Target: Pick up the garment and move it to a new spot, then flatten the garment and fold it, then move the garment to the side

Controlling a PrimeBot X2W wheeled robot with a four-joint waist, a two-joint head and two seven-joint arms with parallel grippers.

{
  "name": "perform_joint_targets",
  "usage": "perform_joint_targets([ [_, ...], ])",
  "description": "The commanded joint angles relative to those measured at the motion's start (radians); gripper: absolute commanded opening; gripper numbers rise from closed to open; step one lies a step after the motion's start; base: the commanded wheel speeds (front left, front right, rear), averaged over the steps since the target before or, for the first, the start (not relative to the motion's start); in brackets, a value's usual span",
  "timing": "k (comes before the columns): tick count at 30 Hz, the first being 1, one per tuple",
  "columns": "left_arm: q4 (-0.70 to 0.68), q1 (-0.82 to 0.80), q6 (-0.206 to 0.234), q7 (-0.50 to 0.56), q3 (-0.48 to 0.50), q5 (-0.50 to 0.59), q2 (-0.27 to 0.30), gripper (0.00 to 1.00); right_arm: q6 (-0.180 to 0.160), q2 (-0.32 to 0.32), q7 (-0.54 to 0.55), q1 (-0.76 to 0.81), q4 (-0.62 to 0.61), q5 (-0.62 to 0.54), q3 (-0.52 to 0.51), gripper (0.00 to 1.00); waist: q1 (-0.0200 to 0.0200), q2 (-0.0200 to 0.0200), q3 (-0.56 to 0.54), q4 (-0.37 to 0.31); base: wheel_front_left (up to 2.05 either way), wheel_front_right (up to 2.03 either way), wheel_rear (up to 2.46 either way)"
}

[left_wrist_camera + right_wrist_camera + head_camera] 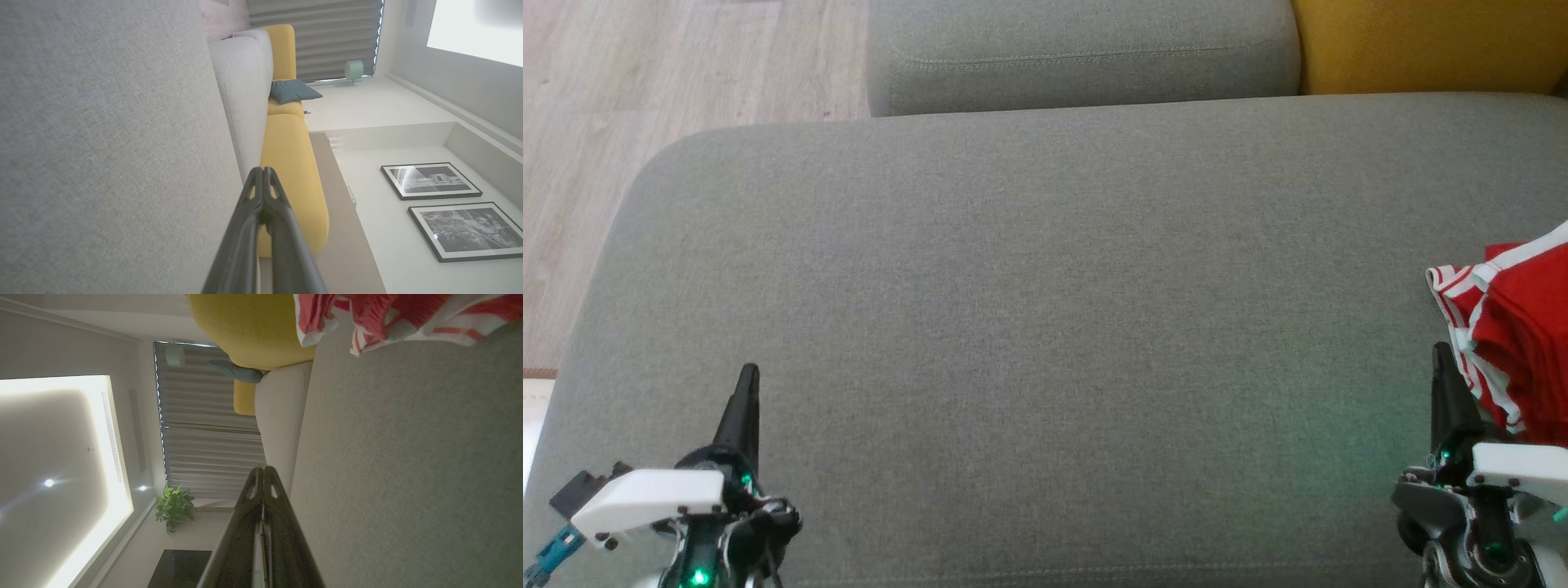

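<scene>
Head view: left end effector and right end effector closed, empty.

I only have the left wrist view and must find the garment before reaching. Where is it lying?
Observer: The red garment with white stripes lies bunched on the grey cushion, at the head view's far right edge, partly cut off.
Operator: Is the right hand on it?
Observer: No. The right hand is shut and empty, beside the garment's near edge. In the right wrist view the cloth lies ahead of the fingertips, apart from them.
Operator: Where is my left hand relative to it?
Observer: The left hand sits at the head view's lower left, across the cushion from the garment.
</scene>
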Motion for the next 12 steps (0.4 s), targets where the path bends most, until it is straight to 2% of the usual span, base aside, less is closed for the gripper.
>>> perform_joint_targets([
  [1, -0.025, -0.066, -0.013, 0.009, 0.045, -0.029, 0.001, 0.0, -0.001, -0.008, 0.005, -0.054, -0.025, 0.035, 0.018, 0.0, 0.0, 0.0, 0.0, 0.0, 0.0, 0.0, 0.0],
  [12, -0.017, -0.073, -0.029, 0.026, 0.071, -0.093, -0.011, 0.0, -0.001, -0.008, 0.006, -0.065, -0.01, 0.108, 0.018, 0.0, 0.0, 0.0, 0.001, -0.001, 0.0, 0.0, 0.0],
])
